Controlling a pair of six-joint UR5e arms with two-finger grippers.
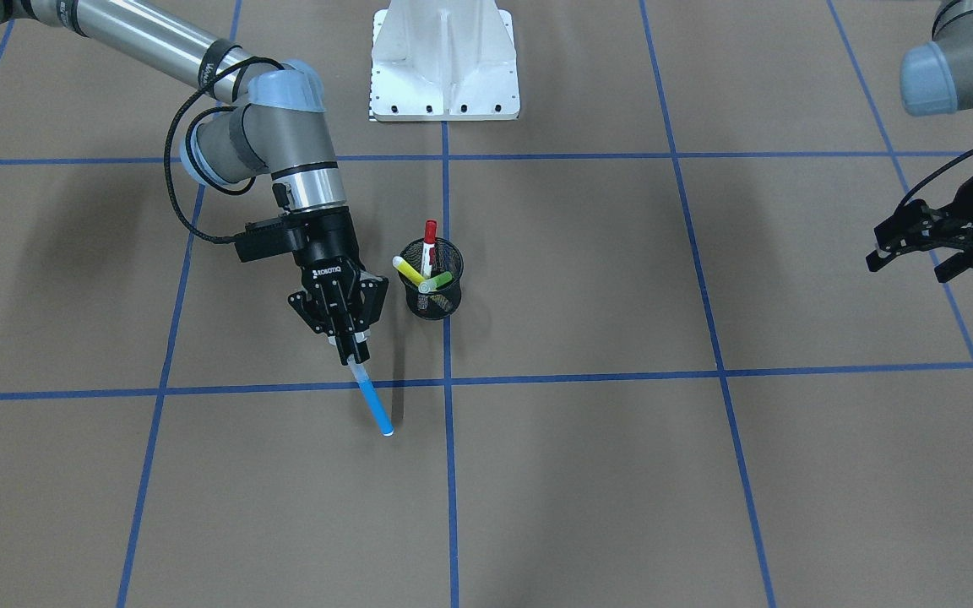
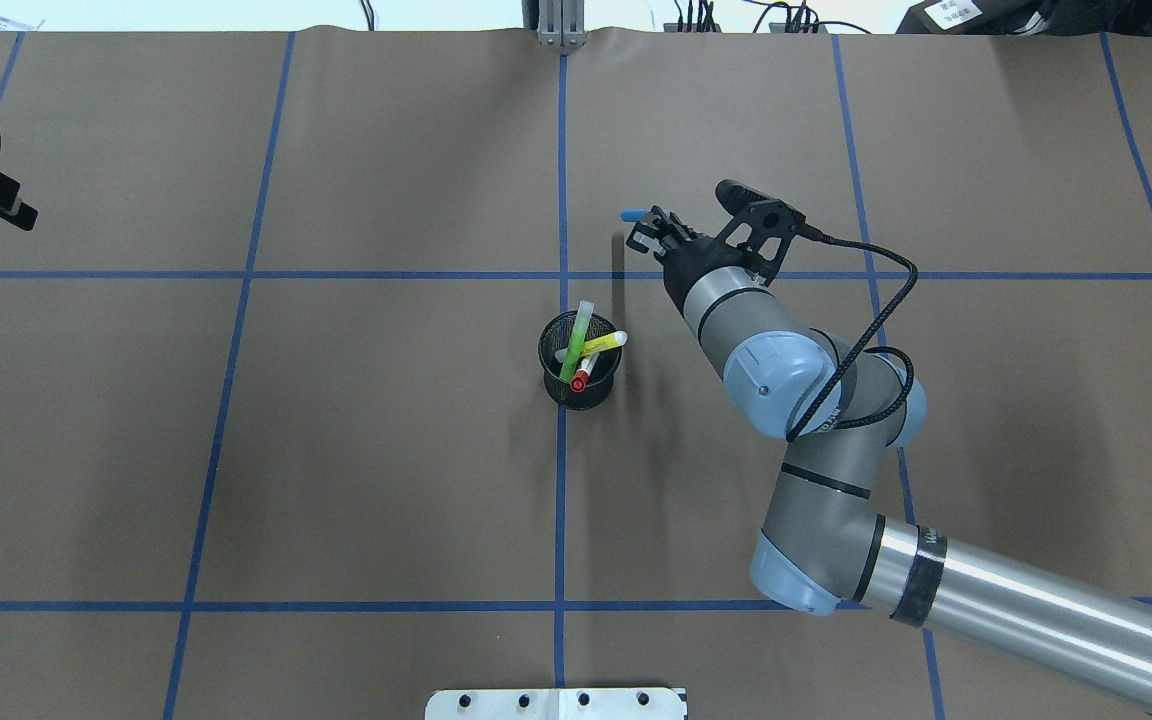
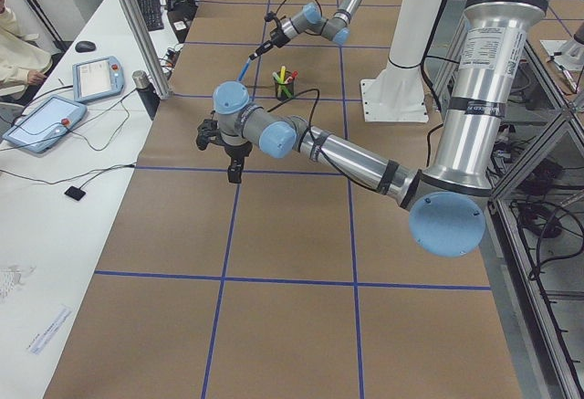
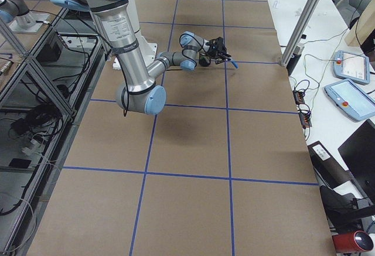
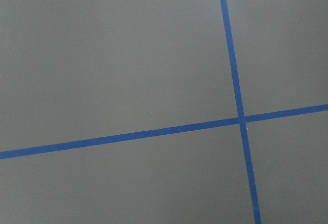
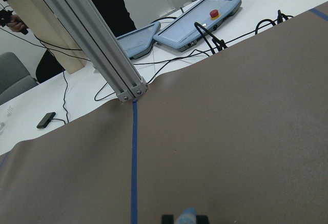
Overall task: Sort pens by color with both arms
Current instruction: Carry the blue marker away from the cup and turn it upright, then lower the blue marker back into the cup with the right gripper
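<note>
I read the black wire-mesh cup [image 1: 433,308] as my landmark: a round, see-through lattice standing upright on matte brown paper ruled with blue tape lines [image 1: 588,376]. Three slim, smooth-barrelled markers stand in it, fanned apart. These are the white pen with the red cap [image 1: 429,241], the yellow pen [image 1: 408,270] and the light green pen [image 1: 436,281].

The blue pen [image 1: 372,401] is out of the cup, near it on the side away from the robot's base and toward the robot's right. The right gripper [image 1: 351,353] has its black fingers pinched together on the pale upper end. The glossy blue length slants down and away from the cup (I cannot tell whether the far tip meets the paper).

The right arm [image 2: 806,400], silver tube with light-blue caps, bends at the elbow beside the cup, its wrist angled downward and outward.

The left gripper [image 1: 909,263] hangs well apart from the cup on the robot's left. Its fingers are spread with nothing between them, and the left arm [image 3: 347,157] stretches out low over the paper.
</note>
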